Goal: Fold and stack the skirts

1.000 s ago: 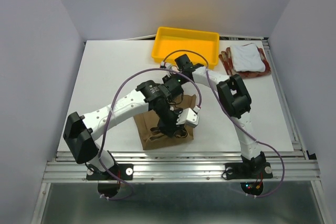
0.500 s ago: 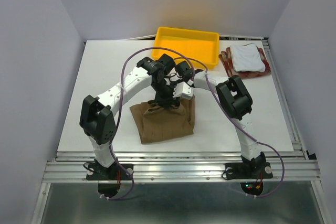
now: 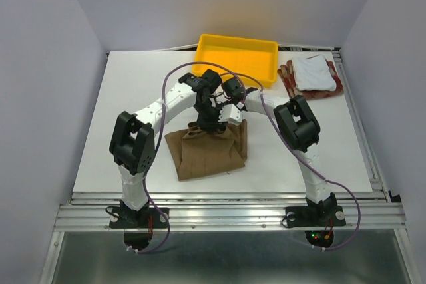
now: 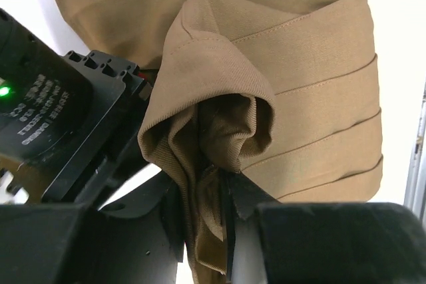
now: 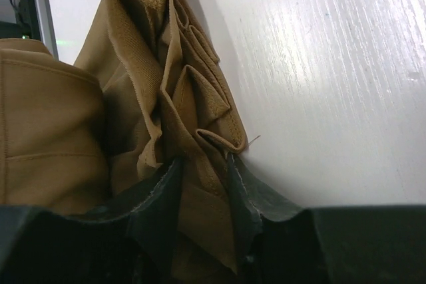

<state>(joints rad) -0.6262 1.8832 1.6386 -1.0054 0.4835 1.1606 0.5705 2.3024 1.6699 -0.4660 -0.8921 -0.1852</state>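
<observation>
Near-centre on counter (image 3: 133, 98), tan pleated skirt (image 3: 206, 154) lies flat w/ far edge bunched & pinched by L fingers (image 4: 247, 197) and R fingers (image 5: 247, 194) side by side, prob. to lift it over for a fold; far right, white skirt (image 3: 313, 72) sits atop checked skirt (image 3: 286, 78), stack already begun.
</observation>
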